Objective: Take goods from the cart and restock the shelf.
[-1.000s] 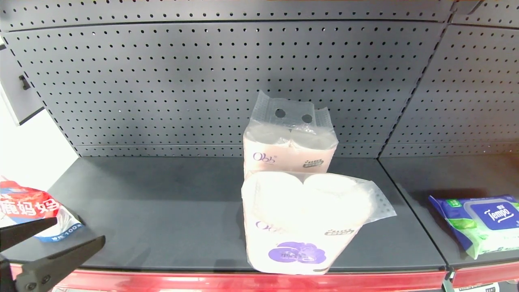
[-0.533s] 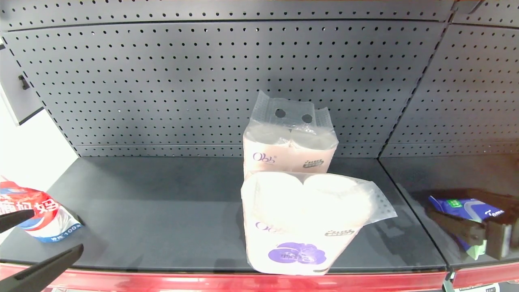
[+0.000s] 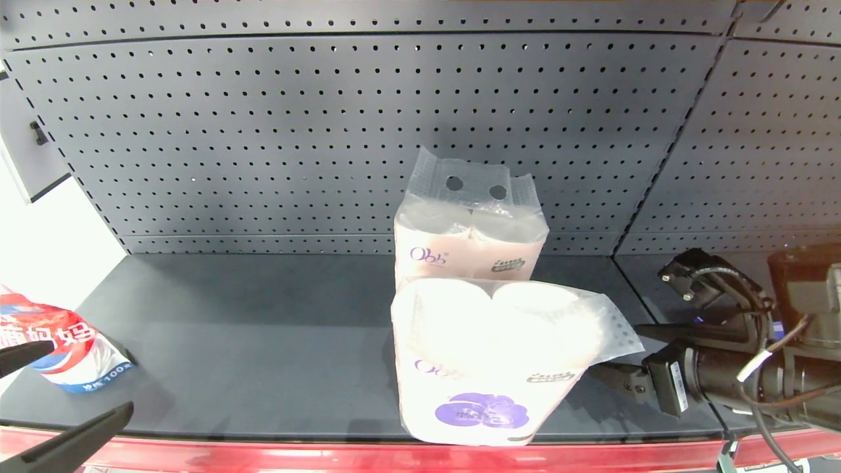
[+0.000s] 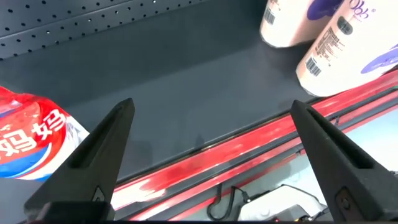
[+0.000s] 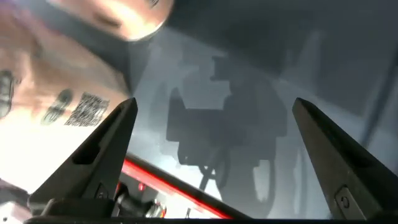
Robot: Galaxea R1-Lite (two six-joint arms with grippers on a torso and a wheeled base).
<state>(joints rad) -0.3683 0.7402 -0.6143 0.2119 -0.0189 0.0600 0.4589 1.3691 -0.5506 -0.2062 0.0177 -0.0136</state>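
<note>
On the shelf: two packs of toilet rolls stood on the dark shelf (image 3: 263,328), one behind the other, right of its middle.
Front pack: the front pack (image 3: 486,368) sat at the shelf's front edge, and its loose plastic flap stuck out to the right.
Rear pack: the rear pack (image 3: 470,230) stood upright close to the pegboard back (image 3: 328,131), directly behind the front pack, with its two-holed handle flap pointing up.
Red-and-white bag: the red-and-white bag (image 3: 62,348) lay at the far left end of the shelf, near the front.
Left gripper: you had the left gripper (image 3: 89,378) at the shelf's front left corner with its fingers spread wide and nothing between them. One finger crossed in front of the bag, and the other lay over the red edge strip (image 3: 263,453).
Right gripper: you had the right gripper (image 3: 614,351) low over the shelf, just right of the front pack. Its fingers were wide apart and empty, tips pointing toward the pack's side by the flap. Whether they touched the wrap could not be told.
</note>
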